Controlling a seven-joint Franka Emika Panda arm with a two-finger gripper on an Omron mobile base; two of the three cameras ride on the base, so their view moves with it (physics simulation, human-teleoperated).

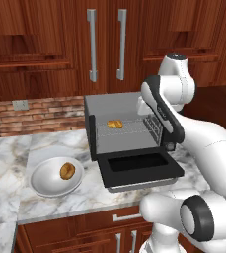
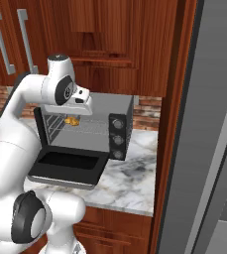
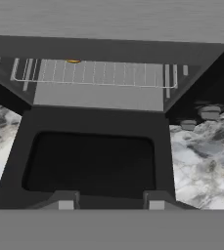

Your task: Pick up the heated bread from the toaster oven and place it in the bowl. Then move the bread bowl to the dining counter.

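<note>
- The heated bread point(image 1: 115, 124) lies on the wire rack point(image 1: 129, 129) inside the toaster oven point(image 1: 115, 105), toward the rack's back left part as seen from the oven's open front.
- In the hand view the gripper point(image 3: 107, 204) looks in over the dropped black door point(image 3: 91, 161); its finger tips point(image 3: 66, 203) stand apart with nothing between them.
- From the claw the bread point(image 3: 73, 60) sits deep ahead, past the door and most of the rack, and off to the left of the claw's line (barely a sliver of gold shows, so its long axis cannot be told there).
- In the left base view the pastry reads as slightly wider than deep, running along the oven's width.
- The bowl point(image 1: 41, 183) sits on the marble counter point(image 1: 6, 163) left of the oven, already holding a darker brown bun point(image 1: 67, 171).
- My judgement: the reach must go forward and leftward.
</note>
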